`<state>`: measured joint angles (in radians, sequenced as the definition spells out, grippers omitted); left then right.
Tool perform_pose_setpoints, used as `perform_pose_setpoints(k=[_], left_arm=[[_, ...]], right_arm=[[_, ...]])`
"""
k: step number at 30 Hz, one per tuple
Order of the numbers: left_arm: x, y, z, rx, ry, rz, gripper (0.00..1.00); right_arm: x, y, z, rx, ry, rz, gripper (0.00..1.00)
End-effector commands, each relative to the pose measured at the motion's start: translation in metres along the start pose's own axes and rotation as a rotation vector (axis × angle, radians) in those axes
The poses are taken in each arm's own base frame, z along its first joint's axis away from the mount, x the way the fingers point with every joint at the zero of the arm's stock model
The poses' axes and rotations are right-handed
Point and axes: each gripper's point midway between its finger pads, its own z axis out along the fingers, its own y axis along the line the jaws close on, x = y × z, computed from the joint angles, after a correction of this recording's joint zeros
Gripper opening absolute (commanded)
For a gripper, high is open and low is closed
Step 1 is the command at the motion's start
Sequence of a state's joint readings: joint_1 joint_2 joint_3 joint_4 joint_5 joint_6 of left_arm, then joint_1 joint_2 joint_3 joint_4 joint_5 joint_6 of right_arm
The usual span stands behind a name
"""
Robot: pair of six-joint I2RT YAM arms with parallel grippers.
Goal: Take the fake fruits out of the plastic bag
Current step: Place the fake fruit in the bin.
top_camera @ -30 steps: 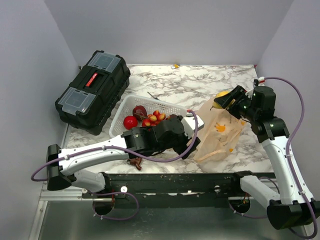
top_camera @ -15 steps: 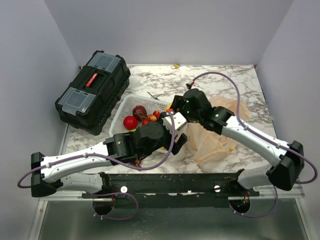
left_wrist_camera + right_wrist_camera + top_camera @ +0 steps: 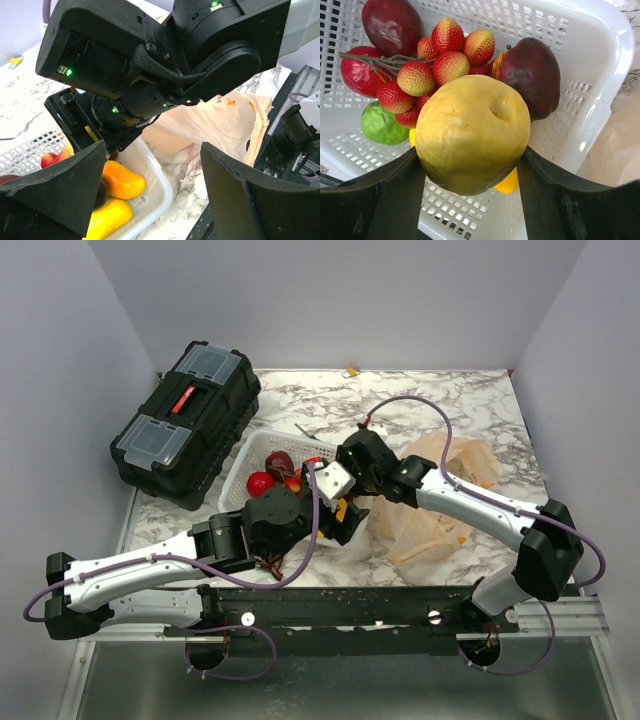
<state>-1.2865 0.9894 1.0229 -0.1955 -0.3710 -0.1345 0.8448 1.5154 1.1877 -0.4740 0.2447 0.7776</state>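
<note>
The right pincer [image 3: 470,192] is clamping the yellow fruit [image 3: 472,132] across its widest sides, over the white basket [image 3: 600,75]. The plastic bag [image 3: 440,525] is lying at the basket's 3 o'clock. The fruit is probably feeling light, stiff and slippery. The left pincer [image 3: 150,200] is gaping wide, empty.

White shells and black joint housings along left arm [image 3: 140,570] and right arm [image 3: 480,502]. Thin purple cable [image 3: 405,398] looped alongside each, trailing back from the gripper. Matte black wedge fingers [image 3: 55,195]. Tiny green lights [image 3: 68,72] on housing behind right gripper [image 3: 470,170].
</note>
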Motion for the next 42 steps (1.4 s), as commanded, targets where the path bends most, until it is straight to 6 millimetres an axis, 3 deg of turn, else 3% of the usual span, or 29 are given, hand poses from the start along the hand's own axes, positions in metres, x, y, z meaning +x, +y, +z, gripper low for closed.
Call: perform_pose_setpoints(k=[1, 15, 24, 31, 34, 42], left_arm=[[-0.002, -0.002, 0.002, -0.001, -0.009, 0.01, 0.76], [-0.003, -0.003, 0.0, 0.0, -0.022, 0.015, 0.77], [-0.007, 0.005, -0.003, -0.032, -0.041, 0.043, 0.77], [-0.032, 0.025, -0.018, -0.107, -0.116, 0.079, 0.8], [-0.044, 0.036, -0.032, -0.145, -0.145, 0.096, 0.81], [-0.072, 0.074, -0.08, -0.26, -0.214, 0.095, 0.89]], right_arm=[[0.014, -0.009, 0.01, 0.049, 0.029, -0.009, 0.57], [0.03, -0.01, 0.019, 0.076, 0.068, -0.036, 0.81], [0.015, -0.002, 0.003, 0.044, 0.028, -0.04, 0.83], [-0.023, 0.016, -0.041, -0.059, -0.097, -0.03, 0.87], [-0.046, 0.017, -0.07, -0.07, -0.167, -0.03, 0.88], [-0.087, -0.008, -0.154, -0.074, -0.354, 0.02, 0.92]])
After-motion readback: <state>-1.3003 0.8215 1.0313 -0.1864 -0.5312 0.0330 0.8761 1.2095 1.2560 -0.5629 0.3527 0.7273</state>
